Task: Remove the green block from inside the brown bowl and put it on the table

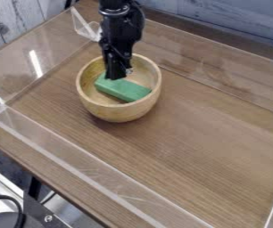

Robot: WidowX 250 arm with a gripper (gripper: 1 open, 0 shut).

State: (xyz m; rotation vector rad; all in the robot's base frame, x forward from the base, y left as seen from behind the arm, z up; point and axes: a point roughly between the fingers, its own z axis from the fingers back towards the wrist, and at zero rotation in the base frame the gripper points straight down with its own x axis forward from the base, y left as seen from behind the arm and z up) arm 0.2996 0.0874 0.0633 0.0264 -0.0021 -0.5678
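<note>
Bench (pixel 186 134): wide brown wood-grain top, seen from a high corner angle, glare patches toward the far side. Left edge: clear acrylic wall (pixel 14 111) runs along bench, w/ a bright reflection streak on its far-left part; beyond it at upper left, pale whitewashed plank wall (pixel 20 20). Lower left, outside the acrylic: dark cable loop (pixel 1 212) and some metal hardware, too blurred to ID. Near edge of the acrylic runs diagonally to bottom centre, scuffed and shiny. Left-centre, on bench: brown bowl (pixel 89 98), round, light tan wood, thick rim, standing upright, well apart from every wall. Nothing else on the bench around it; only the arm stands over the bowl. Inside bowl: green block (pixel 126 90), flat, bright green, lying on the bowl floor, angled, taking up roughly half the inner width; its far-left end is under the pincer. Pincer (pixel 114 74): black, coming straight down from the top of frame into the bowl, tips at the block's upper-left end. Fingers look drawn narrow, near together, at the block's end; can't tell from this angle whether they actually grip it. Block not lifted, sits in bowl. Right of bowl: open bench, bare grain to the far right edge, where another acrylic wall (pixel 240 49) and a grey backdrop show at upper right.
</note>
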